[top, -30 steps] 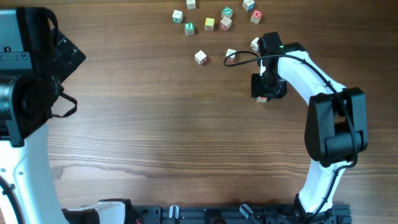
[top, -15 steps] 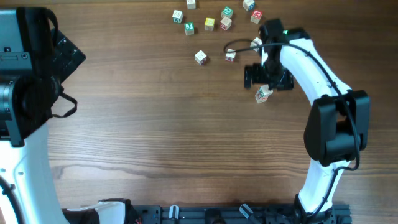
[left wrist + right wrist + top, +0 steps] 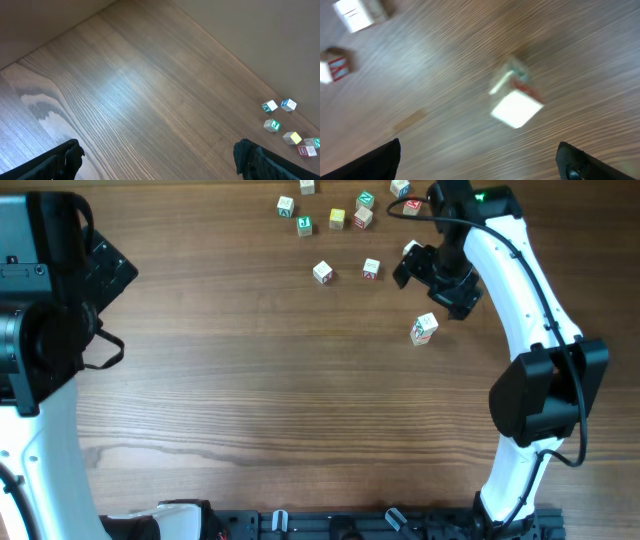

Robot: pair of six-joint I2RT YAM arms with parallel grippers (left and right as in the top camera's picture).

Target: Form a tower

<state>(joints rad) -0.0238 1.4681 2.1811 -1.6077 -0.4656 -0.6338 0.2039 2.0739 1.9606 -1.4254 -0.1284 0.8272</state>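
Pale wood, white faces, reddish marks: the tower (image 3: pixel 424 329) stands free on the table (image 3: pixel 250 400), right of centre, with nothing touching it. It looks two cubes high in the right wrist view, but the blur there forbids a firm count. Long axis vertical, upright as far as I can tell. The top cube sits a little askew to the table grain.

Right gripper (image 3: pixel 432 285) hovers just beyond the tower, on the side away from the robot. Its jaws are spread wide with nothing between them. The tower thus lies on the robot's side of that gripper, near but apart. By my judgement, any next cube must come down along that vertical axis.

Left gripper (image 3: pixel 159 159) is likewise spread wide and empty, well apart at the table's other end. The right arm is plainly the nearer.

Count: one tower; eleven loose cubes (image 3: pixel 322 272), eight clustered at the far edge and three nearer, one of these partly hidden by the right gripper. Two arms.
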